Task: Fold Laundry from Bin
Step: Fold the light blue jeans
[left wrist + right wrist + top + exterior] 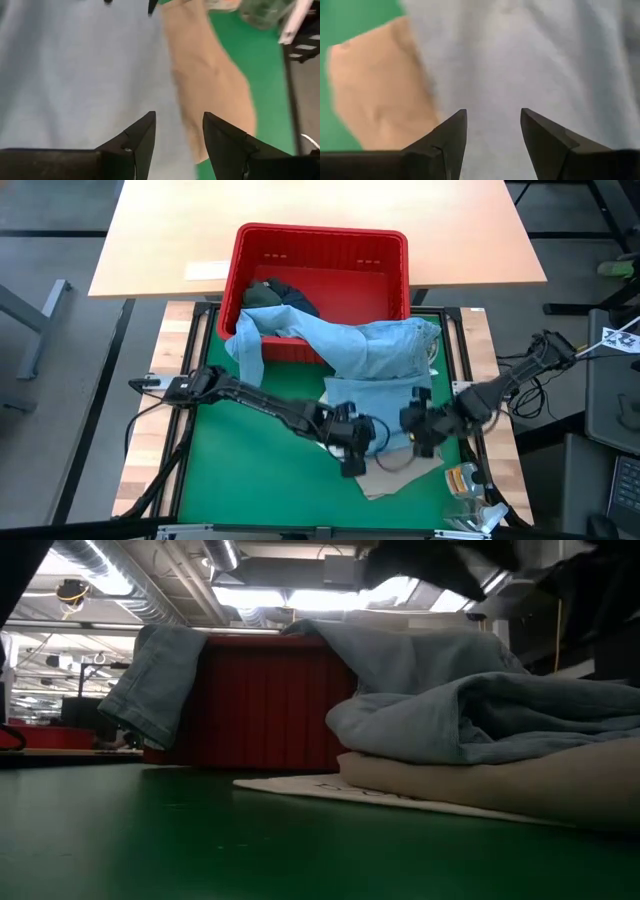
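One red bin (320, 250); at least four garments visible: one pair of light blue jeans (375, 355), one beige garment (400, 475), one white printed garment under it, one dark garment (280, 295) inside the bin. Two grippers: left (362, 448), right (418, 430).

Green mat (250, 470) spread over the counter, framed by light wood strips (150, 440) along both sides. Beyond it, a pale tan rectangular tabletop (320, 220) with a small white paper label (206, 270) near its edge. Dark grey floor (50, 330) all around. Black cables (545, 380) trailing to one side. Seen across the mat: a high ceiling with silver round ducts (120, 585), bright strip lights (250, 595), and a dim, cluttered hall (60, 710) behind.
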Robot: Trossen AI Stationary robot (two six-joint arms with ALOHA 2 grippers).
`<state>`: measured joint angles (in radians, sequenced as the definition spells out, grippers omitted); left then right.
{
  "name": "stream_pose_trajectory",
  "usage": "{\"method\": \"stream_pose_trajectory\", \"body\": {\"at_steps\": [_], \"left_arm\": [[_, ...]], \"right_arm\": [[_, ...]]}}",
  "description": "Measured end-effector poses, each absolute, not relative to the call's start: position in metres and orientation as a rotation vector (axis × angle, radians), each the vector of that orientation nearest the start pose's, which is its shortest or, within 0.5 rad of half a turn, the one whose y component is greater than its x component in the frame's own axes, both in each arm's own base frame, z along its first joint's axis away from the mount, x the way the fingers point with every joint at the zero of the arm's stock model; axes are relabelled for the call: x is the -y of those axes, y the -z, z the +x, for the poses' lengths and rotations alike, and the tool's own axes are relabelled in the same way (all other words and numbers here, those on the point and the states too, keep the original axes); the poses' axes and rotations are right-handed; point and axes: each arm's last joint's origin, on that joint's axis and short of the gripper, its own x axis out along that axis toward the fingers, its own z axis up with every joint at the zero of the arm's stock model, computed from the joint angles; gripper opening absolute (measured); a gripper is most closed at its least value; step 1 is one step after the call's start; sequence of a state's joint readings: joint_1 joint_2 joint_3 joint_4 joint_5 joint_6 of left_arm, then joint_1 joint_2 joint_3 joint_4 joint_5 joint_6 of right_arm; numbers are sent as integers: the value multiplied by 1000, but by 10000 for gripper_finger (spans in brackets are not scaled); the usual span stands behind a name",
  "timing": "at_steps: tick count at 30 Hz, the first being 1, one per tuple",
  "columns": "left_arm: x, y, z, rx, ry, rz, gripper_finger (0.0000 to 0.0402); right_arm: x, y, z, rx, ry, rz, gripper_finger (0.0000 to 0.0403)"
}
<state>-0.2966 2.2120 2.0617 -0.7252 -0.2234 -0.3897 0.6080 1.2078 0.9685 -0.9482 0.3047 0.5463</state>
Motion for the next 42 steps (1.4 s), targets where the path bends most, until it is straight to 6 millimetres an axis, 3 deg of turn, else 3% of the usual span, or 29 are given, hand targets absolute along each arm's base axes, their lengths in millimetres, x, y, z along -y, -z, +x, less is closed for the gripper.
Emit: {"method": "stream_pose_trajectory", "body": {"at_steps": [4, 11, 25, 32, 42], "left_arm": [[154, -253, 475, -801, -118, -110, 158], [164, -237, 480, -783, -138, -87, 158], [165, -231, 481, -792, -140, -84, 158], [160, -202, 476, -866, -149, -64, 158], [162, -181, 470, -903, -134, -54, 158]], "right_arm": [[-132, -256, 177, -1043, -20, -81, 186], [-137, -249, 180, -1043, 11, -131, 186], [-139, -246, 181, -1072, -7, -123, 186], [-140, -245, 180, -1090, -13, -76, 186], [-135, -206, 171, -1183, 6, -11, 186]]}}
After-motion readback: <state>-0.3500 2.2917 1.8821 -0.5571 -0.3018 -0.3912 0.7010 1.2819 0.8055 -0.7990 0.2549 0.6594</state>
